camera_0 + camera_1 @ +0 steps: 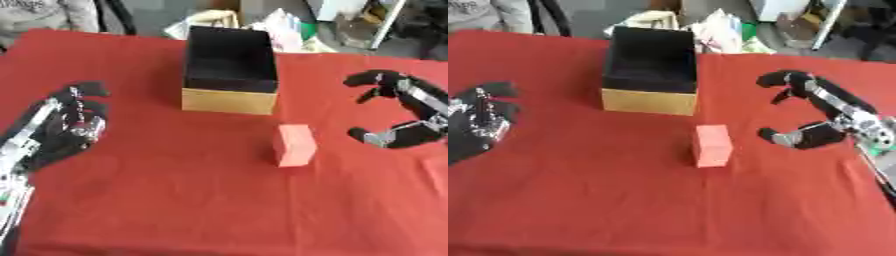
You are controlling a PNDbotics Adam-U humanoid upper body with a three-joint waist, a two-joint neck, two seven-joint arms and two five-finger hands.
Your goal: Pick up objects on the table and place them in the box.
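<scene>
A small red-pink block [294,145] stands on the red table [192,200], just in front of the box. The box [229,70] has tan cardboard sides and a dark inside in which nothing shows. My right hand [833,120] hovers to the right of the block, open, with fingers and thumb spread wide toward it and a gap between them and the block. My left hand [70,122] hovers open at the left edge, fingers up, holding nothing.
Behind the table's far edge lie bags and clutter [280,25]. A person's sleeve [44,12] shows at the top left corner. Red tabletop stretches in front of the block.
</scene>
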